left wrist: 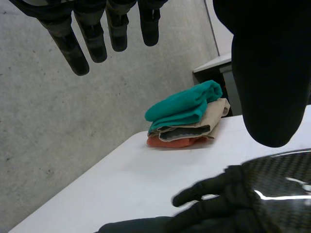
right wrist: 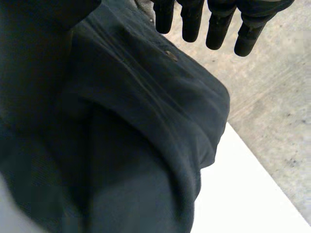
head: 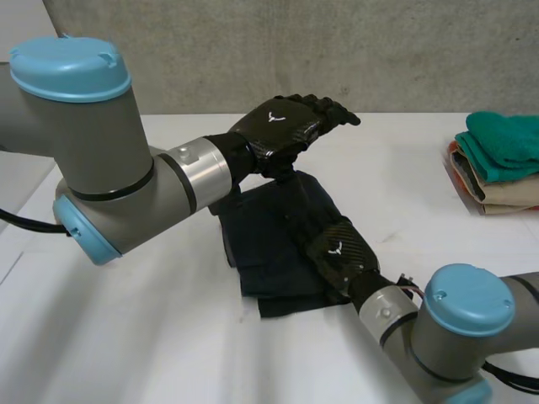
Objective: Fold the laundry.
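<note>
The folded dark navy garment (head: 268, 244) is lying mid-table (head: 152, 337), its near layers sitting uneven. The right hand (head: 341, 252) is resting flat on the garment's right side, fingers (right wrist: 218, 26) straight and gripping nothing. The left hand (head: 290, 122) is hovering above the garment's far edge, fingers (left wrist: 92, 36) spread straight and empty. A stack of folded clothes (head: 497, 160) is waiting well apart at the right. The risk, as I judge it: a sliding right palm dragging the loose top layer open, or the left hand descending onto the right.
</note>
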